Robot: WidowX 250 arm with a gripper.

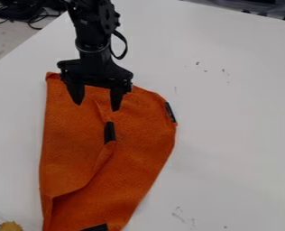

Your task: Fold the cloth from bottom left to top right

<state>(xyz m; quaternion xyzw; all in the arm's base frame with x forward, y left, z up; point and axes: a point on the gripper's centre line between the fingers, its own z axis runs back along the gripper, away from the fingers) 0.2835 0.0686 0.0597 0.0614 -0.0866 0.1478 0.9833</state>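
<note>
Three black patches (109,133) on the folded orange cloth (135,158): just in front of the spread-fingered gripper (97,107), at the cloth's near edge, and to the gripper's right.

Soft, moderately bright light spreads over the pale bench (229,144), a little brighter towards twelve o'clock and greyer towards six. Which side it comes from is hard to tell. The orange cloth (70,144) looks matt, with dark shading in the fold at seven o'clock and along the crease near the middle. At eleven o'clock the black tool (97,107) reads almost as a silhouette, and the bench's edge at ten runs straight.
</note>
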